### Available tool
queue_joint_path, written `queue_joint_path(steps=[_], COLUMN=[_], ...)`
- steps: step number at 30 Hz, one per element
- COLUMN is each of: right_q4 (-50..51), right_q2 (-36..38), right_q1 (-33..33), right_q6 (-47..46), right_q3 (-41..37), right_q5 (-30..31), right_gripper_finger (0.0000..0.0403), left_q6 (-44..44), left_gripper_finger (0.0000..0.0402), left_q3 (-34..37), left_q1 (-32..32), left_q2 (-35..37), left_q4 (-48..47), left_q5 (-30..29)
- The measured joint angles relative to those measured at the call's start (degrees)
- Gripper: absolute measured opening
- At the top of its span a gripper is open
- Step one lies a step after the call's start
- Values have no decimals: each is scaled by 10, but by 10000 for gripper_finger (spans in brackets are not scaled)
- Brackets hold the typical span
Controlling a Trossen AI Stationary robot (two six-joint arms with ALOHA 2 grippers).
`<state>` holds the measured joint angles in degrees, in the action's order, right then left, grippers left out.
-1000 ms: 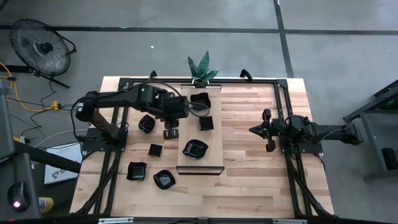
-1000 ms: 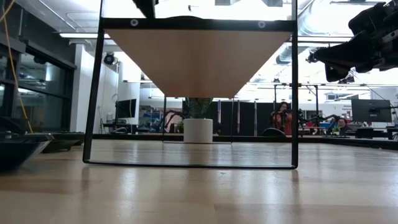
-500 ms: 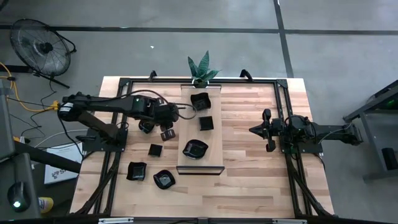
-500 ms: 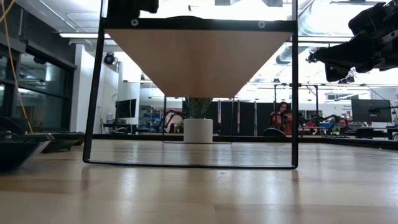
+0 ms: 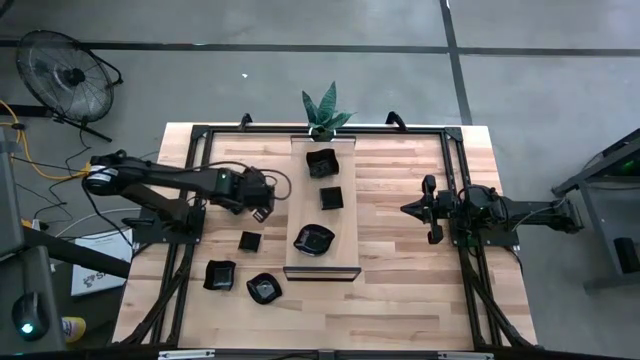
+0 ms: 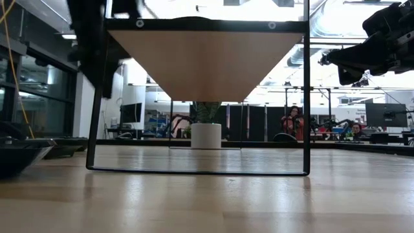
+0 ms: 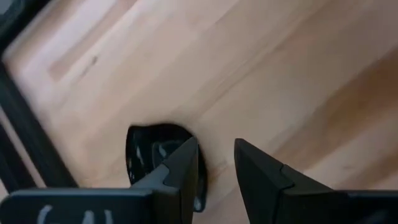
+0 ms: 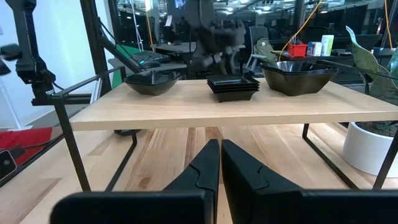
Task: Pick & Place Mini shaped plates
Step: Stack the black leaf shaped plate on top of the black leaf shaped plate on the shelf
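From above, the left gripper hangs over the table at about 9 o'clock from the long wooden board. Its fingers are a little apart and hold nothing. Only the left wrist view shows what is under it: one small black plate lies flat on the wood, partly hidden behind one finger. From above, that plate is hidden by the arm.

The top view shows three plates on the board: one at 12 o'clock, a square one in the middle, and a bigger one toward 6 o'clock. Three more sit on the table at about 7 o'clock from the board: a small square one, one and one.

The right gripper waits at 3 o'clock from the board, fingers pressed together. Its wrist view shows the board is a raised shelf on thin legs, with the square dish really a stack of several. The top view cannot show that.
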<state>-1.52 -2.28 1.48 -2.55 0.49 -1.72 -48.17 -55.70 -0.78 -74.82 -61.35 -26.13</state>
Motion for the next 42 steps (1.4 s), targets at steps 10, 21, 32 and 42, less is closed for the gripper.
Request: queue_joint_path(steps=[10, 21, 32, 42], right_q4=[0, 0, 0, 0], right_q2=[0, 0, 0, 0], right_q1=[0, 0, 0, 0], right_q6=[0, 0, 0, 0], right_q3=[0, 0, 0, 0], right_q5=[0, 0, 0, 0], right_gripper_finger=[12, 12, 12, 12], left_q6=[-95, -98, -139, -141], left_gripper_finger=[101, 101, 101, 101], left_q3=[122, 146, 146, 146], left_q1=[0, 0, 1, 1], left_q2=[0, -48, -88, -107], left_q4=[92, 151, 137, 134], left_q5=[-4, -14, -11, 2])
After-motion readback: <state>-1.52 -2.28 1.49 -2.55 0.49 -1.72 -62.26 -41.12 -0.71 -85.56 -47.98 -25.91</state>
